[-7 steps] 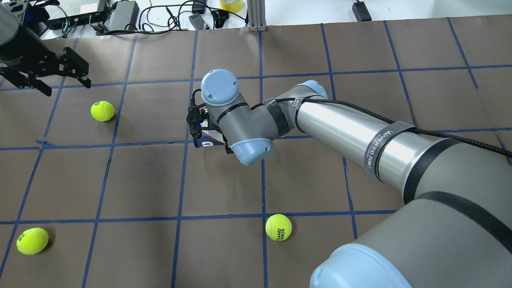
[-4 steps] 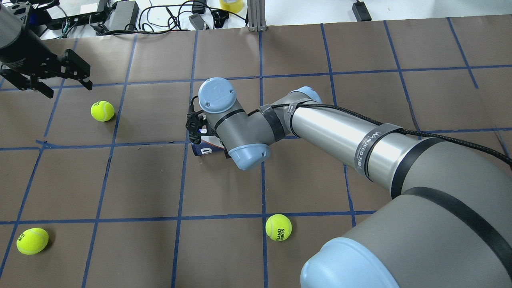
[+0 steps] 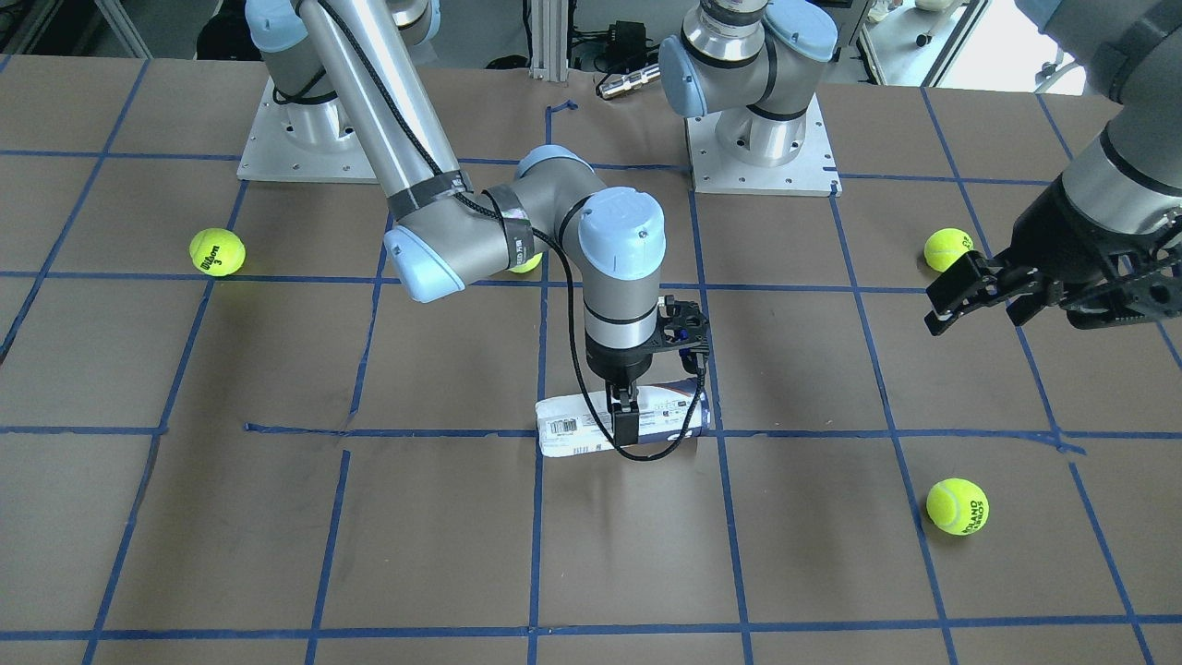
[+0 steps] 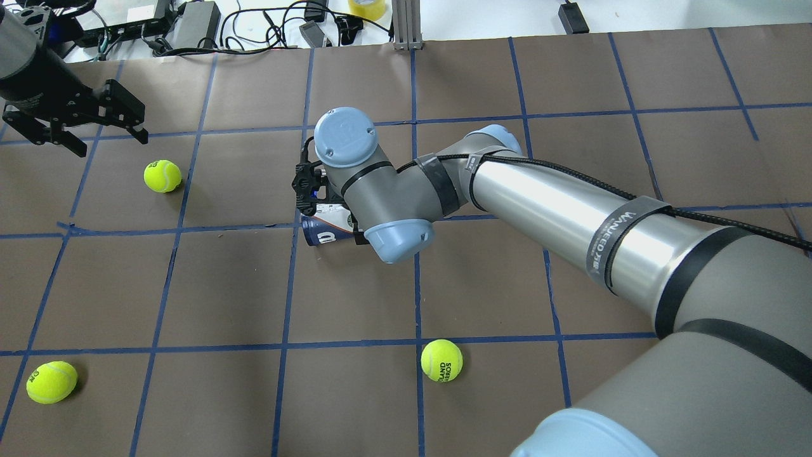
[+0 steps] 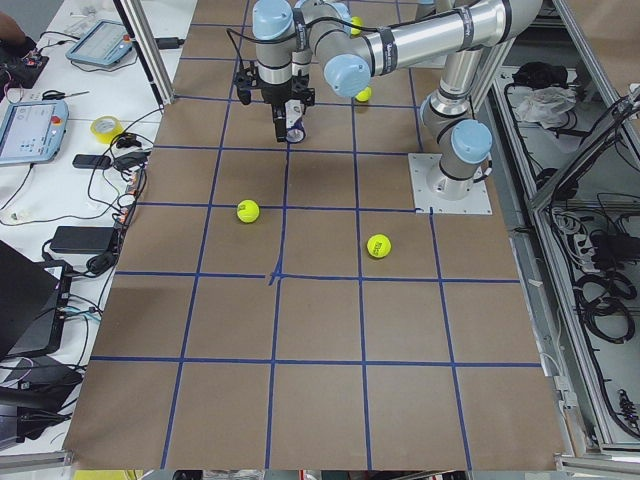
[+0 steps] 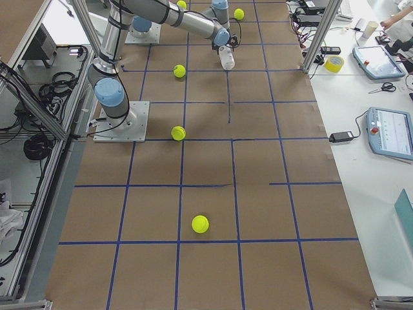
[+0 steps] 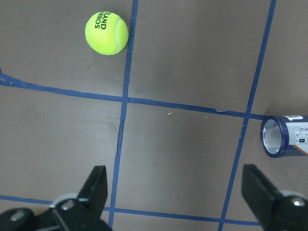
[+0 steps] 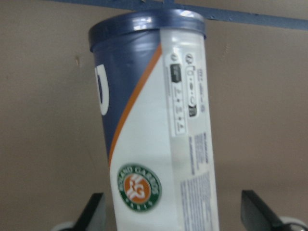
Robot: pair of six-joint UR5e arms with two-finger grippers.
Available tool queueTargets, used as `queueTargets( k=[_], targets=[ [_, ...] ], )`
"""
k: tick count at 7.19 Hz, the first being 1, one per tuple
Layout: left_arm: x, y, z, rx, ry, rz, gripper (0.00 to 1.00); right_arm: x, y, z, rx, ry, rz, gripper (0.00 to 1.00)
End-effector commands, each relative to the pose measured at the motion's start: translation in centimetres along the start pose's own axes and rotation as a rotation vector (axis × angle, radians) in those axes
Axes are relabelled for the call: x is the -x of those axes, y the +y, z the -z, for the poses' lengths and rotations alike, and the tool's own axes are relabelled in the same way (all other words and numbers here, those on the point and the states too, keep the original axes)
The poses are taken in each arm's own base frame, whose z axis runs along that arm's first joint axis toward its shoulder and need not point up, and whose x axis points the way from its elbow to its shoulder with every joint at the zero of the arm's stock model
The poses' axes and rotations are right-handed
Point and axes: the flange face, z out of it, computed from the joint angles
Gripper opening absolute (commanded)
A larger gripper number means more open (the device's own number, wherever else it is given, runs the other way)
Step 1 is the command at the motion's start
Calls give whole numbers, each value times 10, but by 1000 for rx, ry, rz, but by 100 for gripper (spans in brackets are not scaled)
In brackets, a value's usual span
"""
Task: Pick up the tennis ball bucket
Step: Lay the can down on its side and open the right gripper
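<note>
i see the tennis ball can (image 3: 572,429) lying on its side about midway between the table's (image 3: 277,517) edges; right gripper (image 3: 626,411) straddles it, fingers wide, not clamped; left gripper (image 7: 174,175) hangs wide apart near the left edge

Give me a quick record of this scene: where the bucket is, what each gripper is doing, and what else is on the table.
target: tennis ball bucket, lying on its side on the table
right gripper: open, straddling the bucket, a gap on each side
left gripper: open, empty, hovering off to one side
lifted: not yet
other items: loose tennis balls scattered on the table
</note>
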Motion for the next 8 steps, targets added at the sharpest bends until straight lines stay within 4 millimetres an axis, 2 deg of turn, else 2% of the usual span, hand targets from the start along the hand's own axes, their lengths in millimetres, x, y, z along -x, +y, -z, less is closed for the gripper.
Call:
queueTargets(
  k=[1, 2, 3, 4, 5, 6, 7, 8],
  targets=[
    [-8, -2, -1, -10, 74, 7, 100, -21, 39, 74, -13, 25, -173, 100],
    [-10, -1, -5, 0, 79, 8, 100, -36, 66, 99, -25, 43, -285, 100],
    [-16, 4, -18, 22, 92, 1, 100, -51, 94, 110, -29, 24, -382, 100],
    [-27, 7, -33, 40, 193, 6, 100, -63, 127, 127, -35, 10, -477, 100],
    [-35, 10, -45, 44, 288, 4, 100, -70, 172, 147, 1, -29, -636, 100],
    [-39, 10, -64, 70, 344, 10, 100, -70, 203, 168, 21, -43, -735, 100],
    [-44, 14, -82, 99, 403, 20, 100, -66, 225, 188, 39, -60, -791, 100],
    [-49, 15, -100, 92, 464, 27, 100, -62, 250, 211, 48, -25, -933, 100]
  ],
)
